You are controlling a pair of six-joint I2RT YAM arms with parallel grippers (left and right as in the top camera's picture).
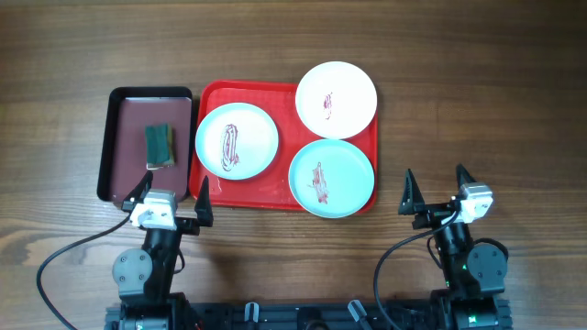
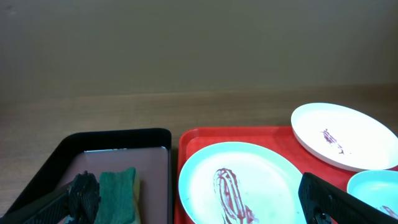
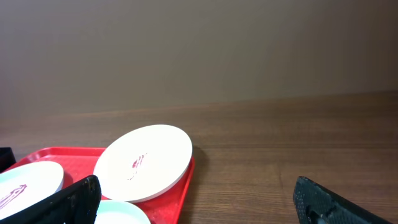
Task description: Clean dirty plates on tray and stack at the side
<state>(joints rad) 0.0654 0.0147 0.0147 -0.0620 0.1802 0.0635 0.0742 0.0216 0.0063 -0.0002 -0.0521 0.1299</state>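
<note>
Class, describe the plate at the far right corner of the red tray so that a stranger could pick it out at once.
Start at the red tray in the middle of the table and go to its far right corner. The white plate there juts over the tray's far rim. Its red smear is only a small dab, whereas the two blue-green plates carry long streaks.

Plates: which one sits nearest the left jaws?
The blue-green plate at the red tray's left end; the white plate and the other blue-green plate sit at its right end.
</note>
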